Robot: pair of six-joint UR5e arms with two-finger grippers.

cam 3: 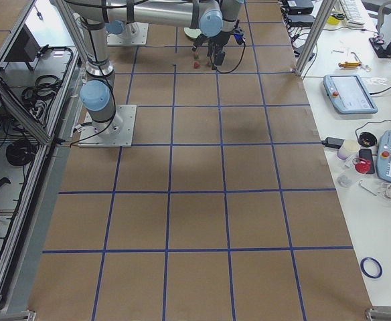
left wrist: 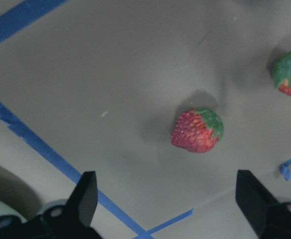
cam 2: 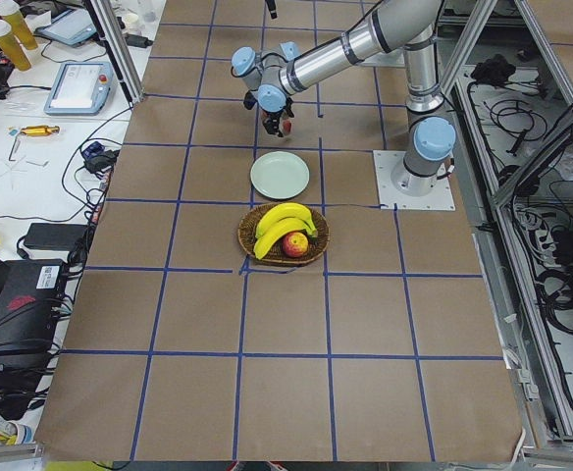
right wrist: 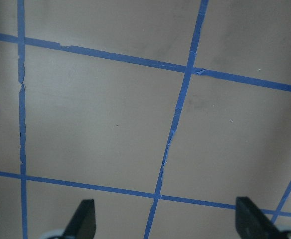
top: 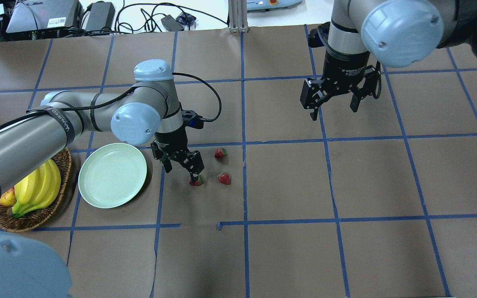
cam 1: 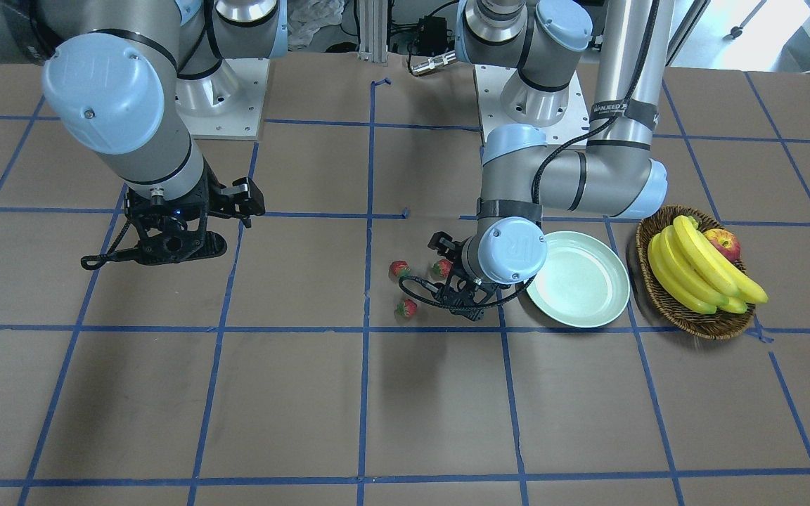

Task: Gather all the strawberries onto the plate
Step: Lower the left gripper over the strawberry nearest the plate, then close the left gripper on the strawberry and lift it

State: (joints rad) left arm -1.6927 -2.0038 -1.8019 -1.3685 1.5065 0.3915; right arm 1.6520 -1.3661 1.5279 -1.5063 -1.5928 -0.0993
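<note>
Three small red strawberries lie on the brown table to the right of the plate in the overhead view: one (top: 197, 181) nearest the plate, one (top: 224, 178) beside it, one (top: 220, 153) farther out. The mint-green plate (top: 112, 174) holds nothing. My left gripper (top: 180, 173) is open and hovers just above the nearest strawberry. The left wrist view shows that strawberry (left wrist: 197, 131) ahead between the spread fingers (left wrist: 85, 196), with a second one (left wrist: 290, 72) at the right edge. My right gripper (top: 333, 109) is open and empty, high over bare table.
A brown wicker basket (top: 31, 219) with bananas (top: 37, 188) and an apple (top: 7, 198) stands to the left of the plate. Blue tape lines grid the table. The left forearm passes over the basket and beside the plate.
</note>
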